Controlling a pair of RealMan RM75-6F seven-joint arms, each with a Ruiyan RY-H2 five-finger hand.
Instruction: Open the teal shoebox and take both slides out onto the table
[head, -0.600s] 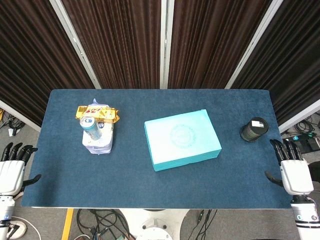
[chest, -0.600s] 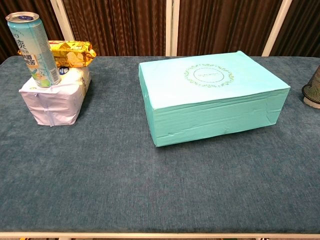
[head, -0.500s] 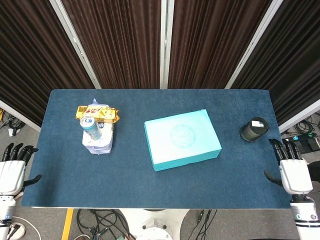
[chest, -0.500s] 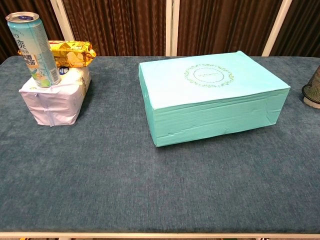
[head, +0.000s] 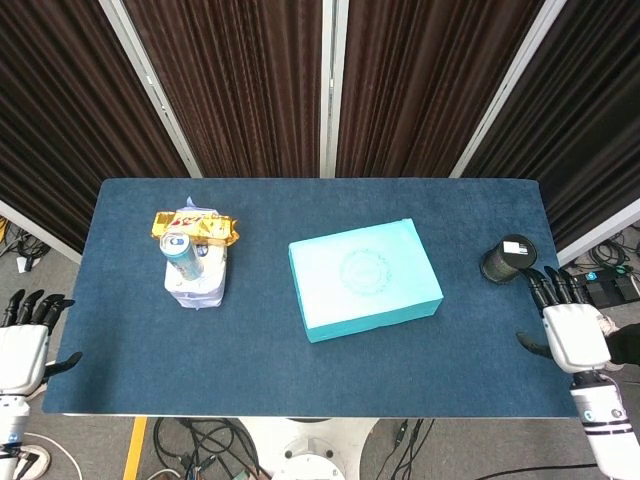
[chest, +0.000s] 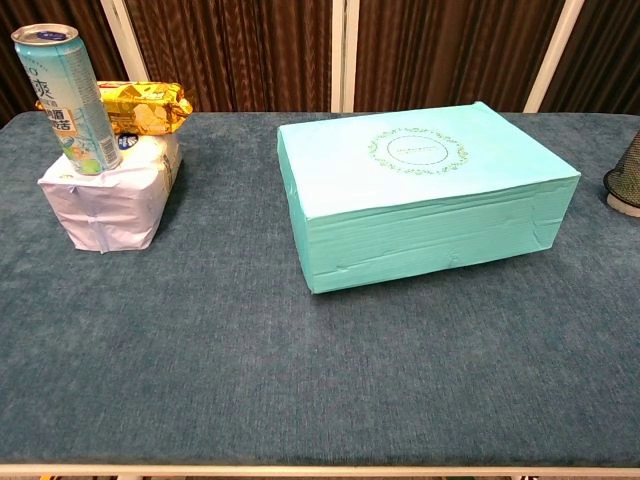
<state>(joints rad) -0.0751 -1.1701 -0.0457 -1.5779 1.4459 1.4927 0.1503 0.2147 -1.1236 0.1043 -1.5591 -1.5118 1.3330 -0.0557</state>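
The teal shoebox (head: 364, 279) lies with its lid on in the middle of the blue table (head: 130, 340); the chest view shows it too, teal shoebox (chest: 420, 190), with a round emblem on the lid. The slides are hidden inside. My left hand (head: 22, 340) hangs off the table's left front corner, fingers apart, holding nothing. My right hand (head: 566, 325) is at the table's right edge, fingers spread and empty, just in front of the black cylinder. Neither hand shows in the chest view.
A black cylinder (head: 507, 259) stands near the right edge. At the left, a drink can (head: 181, 251) and a gold snack packet (head: 195, 229) sit on a white wrapped pack (chest: 110, 195). Dark curtains hang behind the table.
My right hand has moved inward toward the black cylinder, now overlapping the table's right edge. The left hand has barely moved. The shoebox has not moved.
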